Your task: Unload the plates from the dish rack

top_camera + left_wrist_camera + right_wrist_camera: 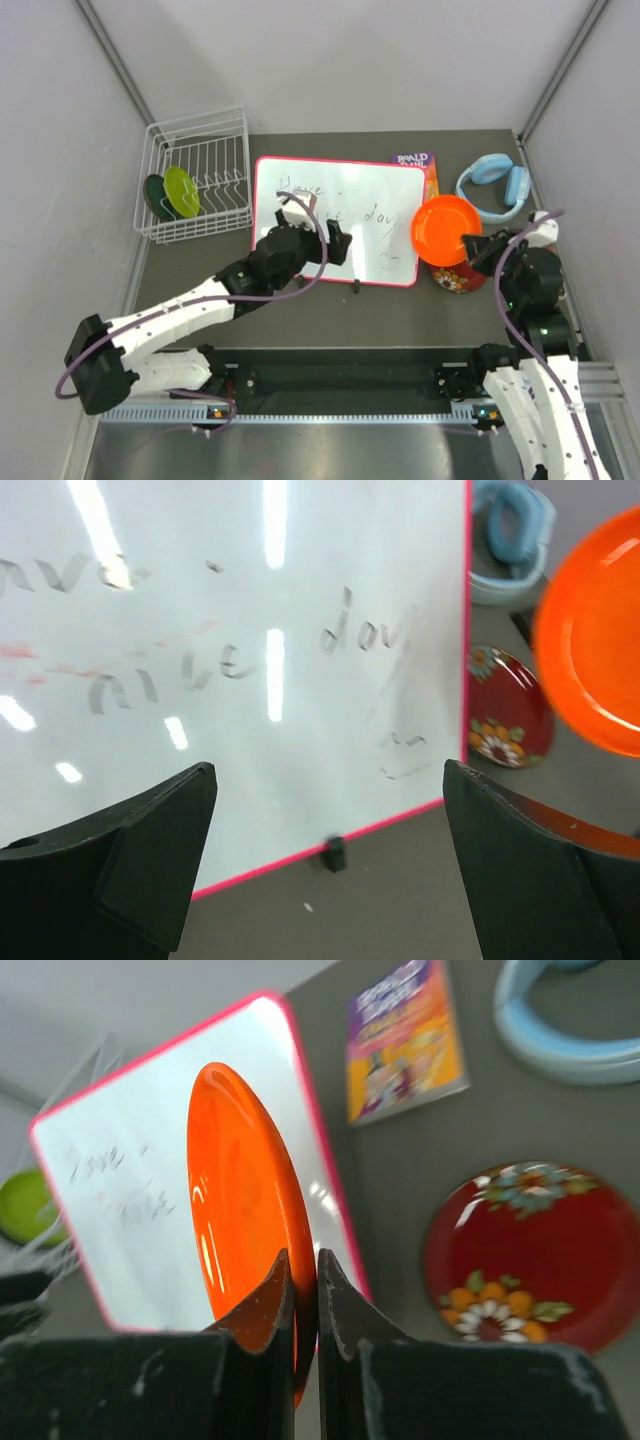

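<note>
Orange and glossy, the plate (245, 1210) pinched in the right end effector (300, 1260) is held nearly level, face up, its thin rim caught between jaws that have closed almost to touching. It hangs over the right side of the bench (400, 315), partly above the dark red flowered plate (530, 1260), which lies flat just beside the pink-framed whiteboard (380, 200). The left end effector (330, 780) is spread wide with nothing in it, poised over the lower part of the whiteboard. Two more plates stand upright in the white wire dish rack (195, 130) at the far left corner: a lime-yellow plate (181, 191) and a dark plate (157, 197) touching it on the side nearer the rack's left wall.

These plates look stiff, light and smooth, so slip is the likelier trouble, not weight. The rim is the only part narrow enough for the jaws, and a plate held there on one side could swing or twist in the grip. For the two in the rack, the upper edge that stands clear of the wires seems the best hold, followed by a straight lift so the plate does not catch on the bars. The shiny face of the red plate may let another plate slide if one is laid on it at a tilt.
</note>
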